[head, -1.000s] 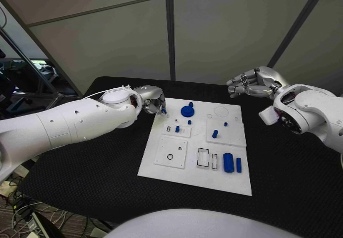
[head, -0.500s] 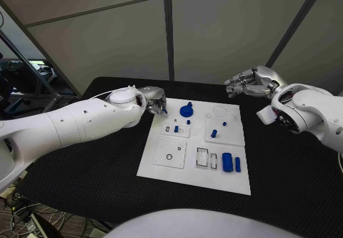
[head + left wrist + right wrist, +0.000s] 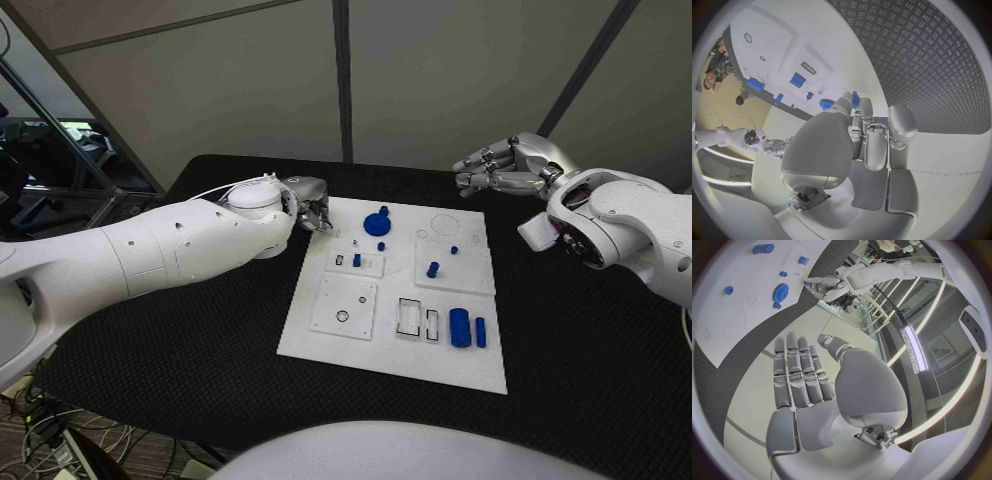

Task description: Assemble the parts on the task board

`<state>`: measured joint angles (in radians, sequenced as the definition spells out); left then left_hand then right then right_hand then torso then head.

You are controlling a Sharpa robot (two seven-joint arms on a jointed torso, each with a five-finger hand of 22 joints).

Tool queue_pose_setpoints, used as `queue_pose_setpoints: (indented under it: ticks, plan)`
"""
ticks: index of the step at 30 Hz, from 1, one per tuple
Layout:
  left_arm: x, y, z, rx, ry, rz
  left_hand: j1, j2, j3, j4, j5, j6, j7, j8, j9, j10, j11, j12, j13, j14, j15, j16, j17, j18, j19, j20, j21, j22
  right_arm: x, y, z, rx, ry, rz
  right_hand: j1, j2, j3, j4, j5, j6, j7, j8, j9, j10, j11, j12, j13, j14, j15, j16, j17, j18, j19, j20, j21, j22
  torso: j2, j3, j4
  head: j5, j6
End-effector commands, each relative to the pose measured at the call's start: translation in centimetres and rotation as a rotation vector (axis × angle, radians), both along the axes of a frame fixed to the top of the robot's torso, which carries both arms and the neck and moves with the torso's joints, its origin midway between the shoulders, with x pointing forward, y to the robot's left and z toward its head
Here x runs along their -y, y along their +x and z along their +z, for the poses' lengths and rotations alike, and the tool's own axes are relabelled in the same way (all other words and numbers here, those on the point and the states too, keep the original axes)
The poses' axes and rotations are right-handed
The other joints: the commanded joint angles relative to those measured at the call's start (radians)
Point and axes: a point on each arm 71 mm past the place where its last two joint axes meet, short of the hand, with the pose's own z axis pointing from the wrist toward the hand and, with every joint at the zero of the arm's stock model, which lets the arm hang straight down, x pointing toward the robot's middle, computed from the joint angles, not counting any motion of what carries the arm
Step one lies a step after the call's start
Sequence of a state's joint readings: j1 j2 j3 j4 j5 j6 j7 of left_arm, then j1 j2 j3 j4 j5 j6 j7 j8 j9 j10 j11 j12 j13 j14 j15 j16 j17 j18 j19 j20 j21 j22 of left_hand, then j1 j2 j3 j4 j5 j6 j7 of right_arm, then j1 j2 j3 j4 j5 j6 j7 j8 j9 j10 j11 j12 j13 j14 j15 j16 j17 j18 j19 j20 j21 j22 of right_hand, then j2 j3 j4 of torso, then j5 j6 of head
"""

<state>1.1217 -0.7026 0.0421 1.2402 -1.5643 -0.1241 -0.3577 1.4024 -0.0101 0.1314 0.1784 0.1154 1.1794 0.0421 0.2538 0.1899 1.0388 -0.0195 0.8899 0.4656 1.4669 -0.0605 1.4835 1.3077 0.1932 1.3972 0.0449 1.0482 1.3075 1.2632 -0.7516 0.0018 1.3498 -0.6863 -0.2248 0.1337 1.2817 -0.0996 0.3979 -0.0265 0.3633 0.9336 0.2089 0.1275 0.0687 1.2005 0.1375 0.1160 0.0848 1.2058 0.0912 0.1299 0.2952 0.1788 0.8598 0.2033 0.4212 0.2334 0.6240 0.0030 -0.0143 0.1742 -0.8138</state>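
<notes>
Black table (image 3: 173, 350) carries the white task board (image 3: 389, 355) at its middle, where the left hand (image 3: 313, 212) pinches a small blue part (image 3: 854, 98) over the board's far-left corner, seemingly to seat it, while the right hand (image 3: 498, 165) waits empty, fingers apart, beyond the far-right edge.

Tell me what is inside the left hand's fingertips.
The left hand pinches a small blue part at its fingertips above the task board. Only its tip shows; the fingers cover the rest.
</notes>
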Motion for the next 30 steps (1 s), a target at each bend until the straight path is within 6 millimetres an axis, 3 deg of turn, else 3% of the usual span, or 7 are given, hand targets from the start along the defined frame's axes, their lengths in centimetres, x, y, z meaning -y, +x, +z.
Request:
queue_pose_setpoints:
  ticks: [1, 19, 30]
  plan:
    - [-0.3, 0.0, -0.2, -0.032, 0.011, 0.061, -0.013, -0.002, 0.008, 0.01, 0.004, 0.015, -0.014, 0.004, 0.007, 0.003, -0.001, 0.004, 0.002, 0.039, -0.009, 0.004, 0.131, -0.099, 0.005, -0.002, 0.005, 0.075, -0.1, 0.0, 0.2, 0.006, 0.004, 0.012, -0.001, 0.006, 0.004, 0.004, 0.006, 0.003, -0.002, 0.004, 0.0, -0.003, -0.006, 0.007, -0.001, 0.003, -0.006, 0.001, -0.002, 0.003, 0.008, 0.002, -0.006, -0.001, 0.0, 0.0, -0.0003, 0.0, 0.0]
    - [0.4, -0.2, -0.8, -0.092, 0.045, 0.054, -0.029, -0.013, 0.018, 0.018, 0.004, 0.015, -0.014, 0.007, 0.012, 0.003, -0.001, 0.009, 0.006, 0.039, -0.009, 0.004, 0.131, -0.099, 0.006, -0.002, 0.007, 0.079, -0.1, 0.0, 0.2, 0.006, 0.004, 0.012, 0.0, 0.006, 0.005, 0.003, 0.007, 0.003, -0.002, 0.004, 0.0, -0.003, -0.006, 0.007, -0.002, 0.003, -0.006, 0.001, -0.002, 0.003, 0.008, 0.002, -0.006, -0.001, 0.001, -0.0006, -0.001, -0.004, -0.004]
    - [0.8, -0.1, -0.7, -0.088, 0.053, 0.052, -0.071, -0.044, 0.03, 0.036, 0.003, 0.013, -0.013, 0.01, 0.02, -0.003, 0.0, 0.019, 0.015, 0.038, -0.008, 0.003, 0.129, -0.099, 0.005, -0.002, 0.004, 0.084, -0.2, 0.0, 0.2, 0.006, 0.004, 0.013, 0.0, 0.006, 0.005, 0.003, 0.008, 0.002, -0.002, 0.004, 0.0, -0.003, -0.007, 0.007, -0.002, 0.003, -0.006, 0.001, -0.002, 0.003, 0.008, 0.002, -0.007, -0.001, 0.0, 0.0003, -0.0001, -0.006, -0.006]
